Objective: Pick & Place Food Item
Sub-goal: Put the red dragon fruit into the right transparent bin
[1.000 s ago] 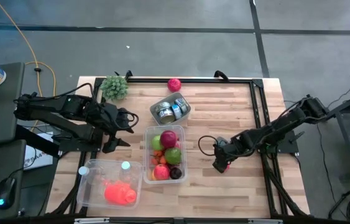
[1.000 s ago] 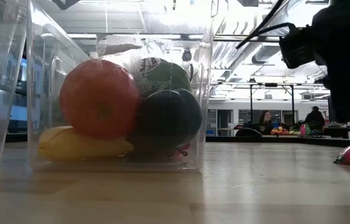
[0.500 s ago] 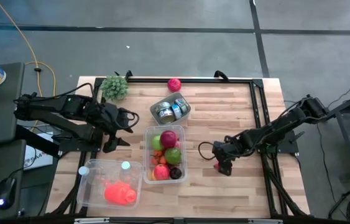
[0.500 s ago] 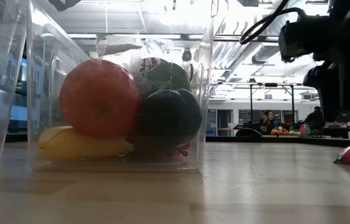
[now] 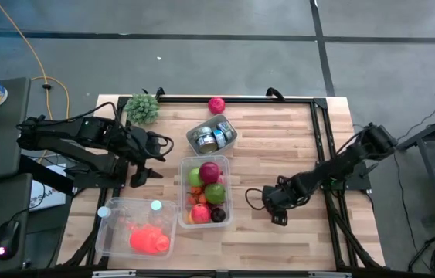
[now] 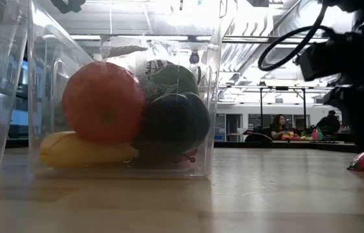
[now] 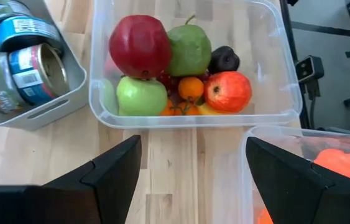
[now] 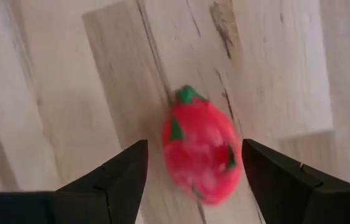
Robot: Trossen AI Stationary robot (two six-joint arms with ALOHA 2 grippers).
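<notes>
Right gripper (image 8: 190,177) over the strawberry (image 8: 201,155), fingers spread, nothing gripped.
Strawberry lies on the bare desk (image 5: 279,147), right of the clear fruit bin (image 5: 206,191); seen from the wrist, it sits between the two open fingers (image 8: 109,180) with a gap on each side, no contact. Left gripper (image 5: 141,162) waits at the bin's left, above the desk, fingers apart and empty, beside the tray of cans (image 5: 212,137).

We note a lab hall: ceiling ducts (image 6: 246,52), seated people (image 6: 277,124) at distant benches, framed wooden table (image 5: 279,232).
</notes>
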